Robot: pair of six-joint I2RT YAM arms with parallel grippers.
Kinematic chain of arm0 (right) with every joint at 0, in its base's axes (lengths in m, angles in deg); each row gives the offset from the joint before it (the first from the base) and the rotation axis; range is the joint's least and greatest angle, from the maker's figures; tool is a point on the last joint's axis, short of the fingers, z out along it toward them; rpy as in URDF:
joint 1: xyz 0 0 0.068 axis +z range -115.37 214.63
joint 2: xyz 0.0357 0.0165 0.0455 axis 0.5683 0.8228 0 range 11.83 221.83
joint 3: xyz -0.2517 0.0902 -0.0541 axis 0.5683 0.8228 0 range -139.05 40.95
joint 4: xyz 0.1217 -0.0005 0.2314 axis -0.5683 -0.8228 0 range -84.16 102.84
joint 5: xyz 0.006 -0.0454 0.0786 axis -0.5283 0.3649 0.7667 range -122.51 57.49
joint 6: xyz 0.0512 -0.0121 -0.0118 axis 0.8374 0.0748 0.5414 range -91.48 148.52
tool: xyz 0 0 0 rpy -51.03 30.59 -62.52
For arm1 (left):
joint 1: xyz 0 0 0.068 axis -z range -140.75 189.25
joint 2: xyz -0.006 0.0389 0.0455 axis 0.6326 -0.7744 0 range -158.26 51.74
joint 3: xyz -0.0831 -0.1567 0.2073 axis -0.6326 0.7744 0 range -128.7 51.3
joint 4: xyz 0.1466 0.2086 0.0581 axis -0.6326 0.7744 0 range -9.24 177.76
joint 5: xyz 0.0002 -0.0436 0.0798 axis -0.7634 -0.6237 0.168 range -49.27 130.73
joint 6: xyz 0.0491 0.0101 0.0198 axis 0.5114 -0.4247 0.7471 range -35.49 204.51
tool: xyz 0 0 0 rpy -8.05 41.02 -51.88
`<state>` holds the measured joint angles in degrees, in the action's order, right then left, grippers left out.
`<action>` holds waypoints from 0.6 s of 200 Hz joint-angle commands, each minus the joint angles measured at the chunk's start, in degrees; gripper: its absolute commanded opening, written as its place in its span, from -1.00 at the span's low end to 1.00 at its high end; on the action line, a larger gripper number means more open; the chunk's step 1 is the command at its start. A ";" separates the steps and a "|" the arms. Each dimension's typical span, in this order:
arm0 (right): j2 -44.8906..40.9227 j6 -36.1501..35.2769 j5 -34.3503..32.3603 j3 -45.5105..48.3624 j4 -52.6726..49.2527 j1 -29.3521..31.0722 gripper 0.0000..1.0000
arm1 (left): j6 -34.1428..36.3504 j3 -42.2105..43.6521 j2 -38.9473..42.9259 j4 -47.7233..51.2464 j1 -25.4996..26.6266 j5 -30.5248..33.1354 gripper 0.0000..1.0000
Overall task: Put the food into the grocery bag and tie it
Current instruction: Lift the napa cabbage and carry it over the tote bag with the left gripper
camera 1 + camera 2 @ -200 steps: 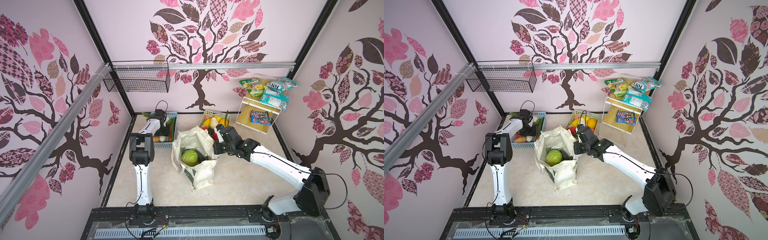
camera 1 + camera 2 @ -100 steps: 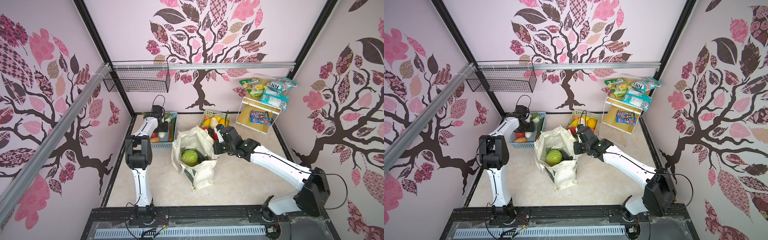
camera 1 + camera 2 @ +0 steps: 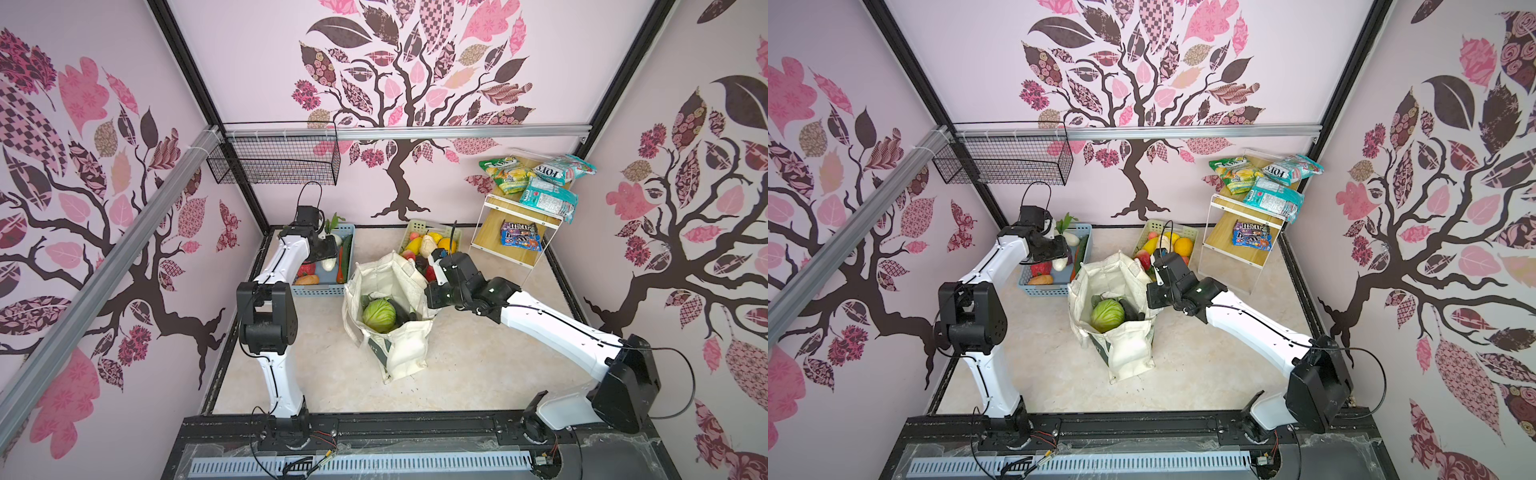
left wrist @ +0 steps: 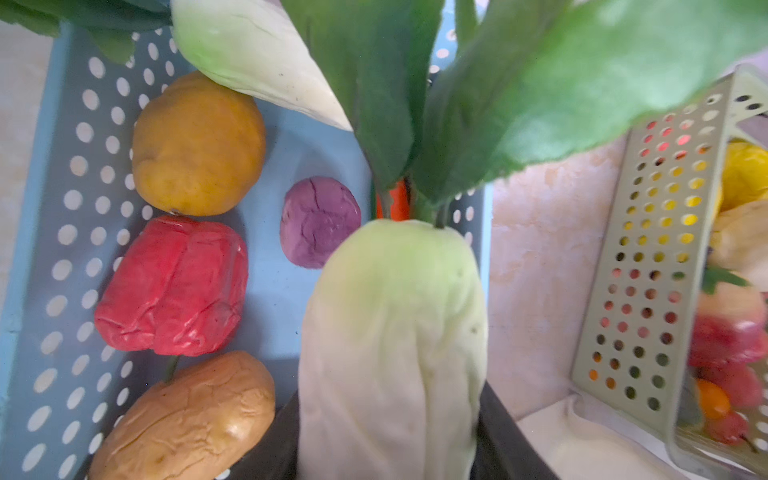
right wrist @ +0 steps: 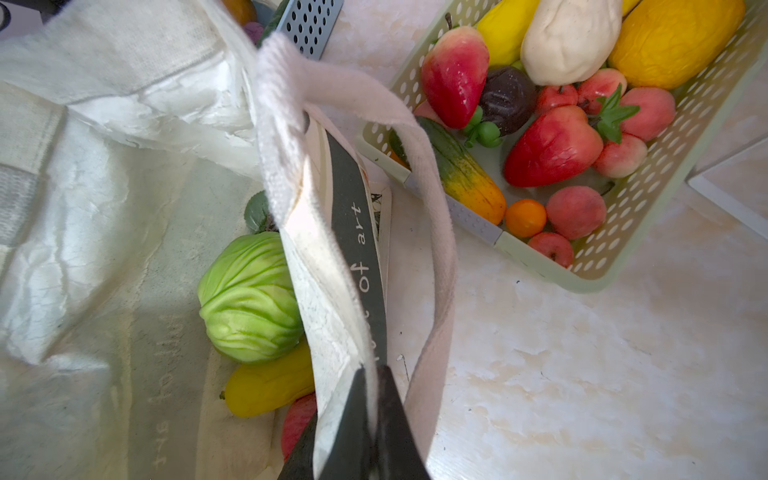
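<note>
Marbled bench [image 3: 457,374], tree-papered walls [image 3: 436,195]: bag [image 3: 399,357] half packed.
Left gripper [image 3: 328,255] grasps radish [image 4: 395,332], fingers [image 4: 503,440] mostly hidden; right gripper [image 5: 370,415] pinches bag rim; cabbage [image 5: 249,299] partly hides banana [image 5: 270,386].

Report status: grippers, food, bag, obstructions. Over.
Left gripper shut on white radish, above blue basket. Right gripper shut on grocery bag rim, mouth open. Cabbage inside bag. Nothing seen blocking basket-to-bag path.

The bag [image 5: 104,216] has a dark strip [image 5: 358,249] reading "of art". On the shelf [image 3: 489,237], the teal packet [image 3: 549,169] on top says "FOX'S". Below, the brown packet [image 3: 517,227] and blue packet [image 3: 520,242] say "m&m's".
</note>
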<state>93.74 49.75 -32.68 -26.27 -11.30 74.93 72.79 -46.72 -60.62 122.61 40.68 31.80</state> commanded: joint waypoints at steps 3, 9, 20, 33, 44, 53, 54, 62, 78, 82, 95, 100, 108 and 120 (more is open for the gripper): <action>-0.70 0.72 0.61 -0.17 0.49 -0.21 -1.00 | -4.14 3.60 4.70 -3.30 -0.09 -5.35 -0.03; -0.71 0.74 0.60 -0.12 0.59 -0.20 -1.00 | -4.98 4.36 5.56 -3.71 -0.08 -6.32 -0.03; -0.75 0.75 0.57 -0.09 0.76 -0.14 -1.00 | -6.31 5.48 7.12 -4.61 -0.10 -8.10 -0.03; -0.75 0.74 0.43 -0.22 0.76 -0.14 -1.00 | -8.40 7.21 9.01 -6.00 -0.07 -10.78 -0.03; -0.78 0.78 0.39 -0.25 0.88 -0.16 -1.00 | -10.69 8.77 10.75 -7.61 -0.08 -13.56 -0.04; -0.79 0.74 0.25 -0.20 1.09 -0.14 -1.00 | -12.73 10.39 12.14 -9.60 0.13 -15.40 -0.04; -0.79 0.78 0.21 -0.19 1.06 -0.13 -1.00 | -12.98 10.61 12.46 -9.82 0.09 -15.54 -0.04; -0.79 0.74 0.23 -0.30 1.19 -0.19 -1.00 | -14.75 12.19 13.92 -11.66 0.21 -16.83 -0.04; -0.73 0.74 0.21 -0.53 1.34 -0.16 -1.00 | -17.43 14.31 16.42 -14.15 0.56 -18.60 -0.04; -0.71 0.74 0.17 -0.54 1.36 -0.17 -1.00 | -17.98 14.74 16.99 -14.47 0.63 -18.92 -0.04; -0.62 0.74 0.22 -0.64 1.53 -0.18 -1.00 | -19.29 15.71 18.58 -15.39 0.98 -19.80 -0.04; -0.54 0.74 0.23 -0.72 1.57 -0.18 -1.00 | -19.61 15.91 19.21 -15.72 1.11 -20.18 -0.04; -0.40 0.76 0.35 -0.84 1.57 -0.14 -1.00 | -20.33 16.45 20.25 -16.16 1.53 -20.49 -0.04; -0.22 0.83 0.54 -1.02 1.81 -0.13 -1.00 | -21.07 16.97 21.56 -16.66 2.24 -21.24 -0.03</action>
<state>93.74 50.19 -32.63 -26.21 -10.47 74.93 55.28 -31.94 -42.33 110.04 41.62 14.16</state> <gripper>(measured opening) 0.053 0.484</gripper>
